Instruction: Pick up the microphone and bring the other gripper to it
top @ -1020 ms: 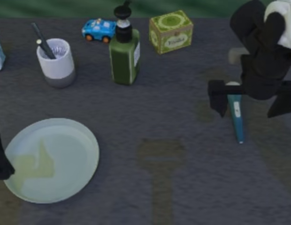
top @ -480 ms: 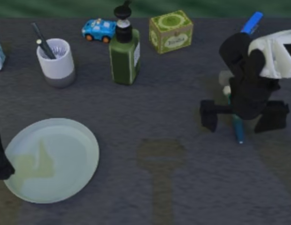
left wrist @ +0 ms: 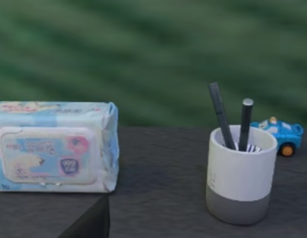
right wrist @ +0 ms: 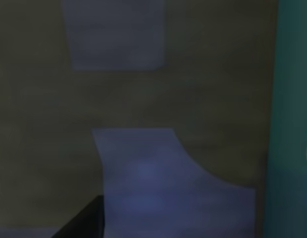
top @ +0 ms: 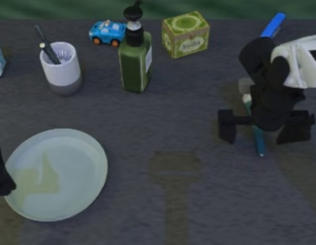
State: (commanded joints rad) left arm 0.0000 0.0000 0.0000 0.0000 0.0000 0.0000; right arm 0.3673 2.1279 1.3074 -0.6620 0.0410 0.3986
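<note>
Dark grey table (top: 188, 214), green backdrop. Mic (top: 259, 140) flat at table's right, mostly under my right gripper (top: 265, 127); fingers spread wide, straddling handle, not touching. Left gripper (top: 1, 173) parked at left edge by plate (top: 71, 153); can't tell its opening.

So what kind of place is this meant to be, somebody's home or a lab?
Probably neither: it looks like a rendered test table strewn with unrelated household things. A green pump bottle, a toy car and a cup holding pens stand along the far edge, with a blurred green backdrop behind.
</note>
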